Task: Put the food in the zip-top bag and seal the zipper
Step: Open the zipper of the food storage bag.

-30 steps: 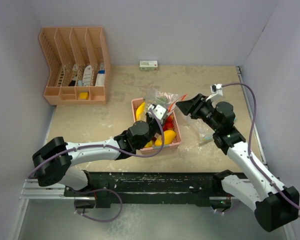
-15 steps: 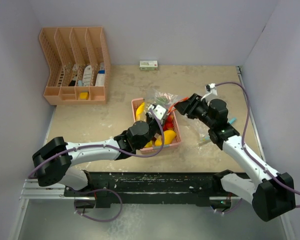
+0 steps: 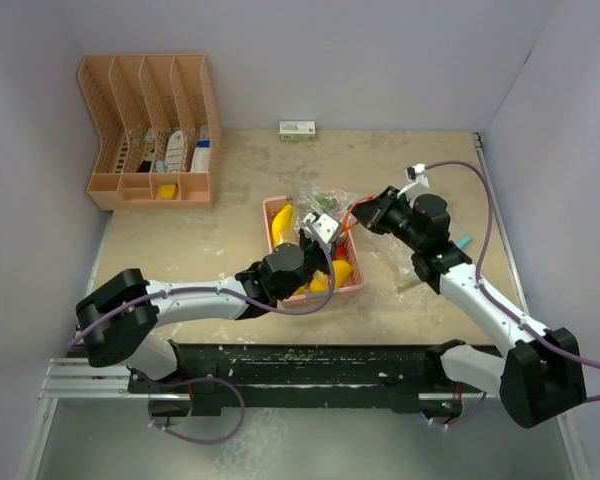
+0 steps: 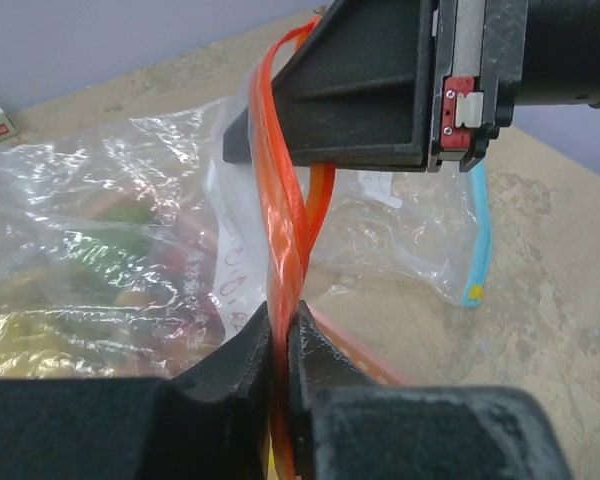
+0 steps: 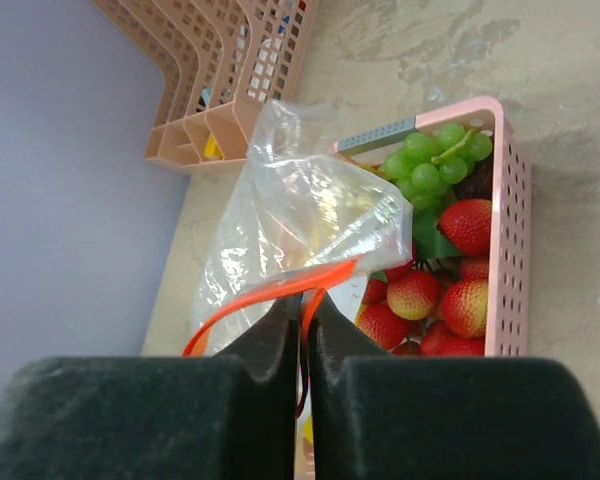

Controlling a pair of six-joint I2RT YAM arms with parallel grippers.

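The clear zip-top bag with its orange zipper hangs over the pink basket. My left gripper is shut on the zipper strip from below. My right gripper is shut on the same strip a short way along it, and it shows in the left wrist view as well. Food lies in the basket: strawberries, green grapes, a banana and a yellow-orange mango. Green and red shapes show through the bag's plastic; I cannot tell whether they are inside it.
A second clear bag with a blue zipper lies on the table right of the basket. A peach desk organizer stands at the back left, and a small box sits by the back wall.
My right gripper has moved left to the bag and shut on the orange zipper. My left gripper has shifted slightly to the right along the strip.
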